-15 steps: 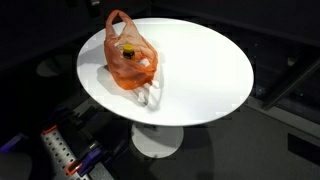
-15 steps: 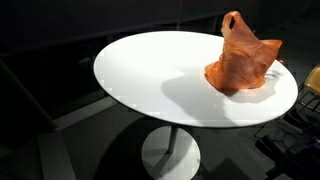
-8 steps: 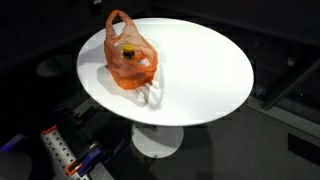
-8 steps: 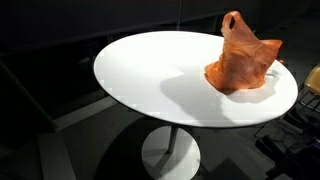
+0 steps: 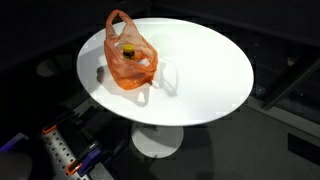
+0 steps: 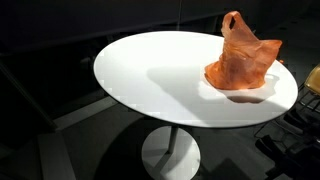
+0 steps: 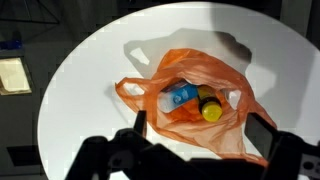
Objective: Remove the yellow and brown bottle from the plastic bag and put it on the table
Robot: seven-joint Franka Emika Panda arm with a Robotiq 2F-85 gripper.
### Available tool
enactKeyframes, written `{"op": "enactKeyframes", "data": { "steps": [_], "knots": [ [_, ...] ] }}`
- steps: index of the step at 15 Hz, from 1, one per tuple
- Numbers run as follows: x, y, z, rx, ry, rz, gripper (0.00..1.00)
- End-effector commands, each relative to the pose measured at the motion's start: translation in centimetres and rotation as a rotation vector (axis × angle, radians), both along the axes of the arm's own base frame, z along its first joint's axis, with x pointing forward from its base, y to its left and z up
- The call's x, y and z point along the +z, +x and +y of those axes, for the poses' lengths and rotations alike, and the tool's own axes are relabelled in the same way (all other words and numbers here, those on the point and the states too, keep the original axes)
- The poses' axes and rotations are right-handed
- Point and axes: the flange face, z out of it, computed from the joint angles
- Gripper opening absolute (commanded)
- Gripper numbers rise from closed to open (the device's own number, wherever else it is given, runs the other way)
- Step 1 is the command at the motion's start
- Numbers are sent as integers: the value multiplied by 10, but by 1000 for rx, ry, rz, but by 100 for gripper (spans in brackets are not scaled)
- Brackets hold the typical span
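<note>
An orange plastic bag [image 7: 190, 135] stands open on the white round table [image 7: 90, 70]. Inside it lies the brown bottle with a yellow cap [image 7: 210, 108], beside a clear bottle with a blue label [image 7: 180, 97]. My gripper [image 7: 200, 132] hangs above the bag with its fingers spread either side of the opening, open and empty. The bag shows in both exterior views [image 5: 130, 62] [image 6: 243, 62]. The yellow cap shows through the opening in an exterior view [image 5: 128, 47]. The gripper itself is out of frame in both exterior views.
The table [image 5: 200, 70] is bare apart from the bag, which sits near its edge [image 6: 285, 95]. The floor around is dark. Equipment stands beyond the table edge [image 5: 65, 155].
The arm's shadow on the table beside the bag has shifted. The bag and the bottles have not moved.
</note>
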Motion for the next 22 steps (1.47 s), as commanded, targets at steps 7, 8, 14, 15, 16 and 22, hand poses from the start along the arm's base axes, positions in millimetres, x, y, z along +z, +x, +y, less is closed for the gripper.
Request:
{"op": "enactKeyframes", "data": {
  "steps": [7, 8, 14, 15, 16, 22],
  "knots": [
    [-57, 52, -31, -95, -15, 32, 100],
    [-62, 55, -33, -107, -12, 32, 100],
    [-79, 54, -34, -95, -3, 54, 100],
    [-79, 55, -34, -95, -3, 54, 100],
    [-79, 54, -31, -88, -7, 49, 100],
    [-97, 62, -7, -48, -1, 45, 100]
  ]
}}
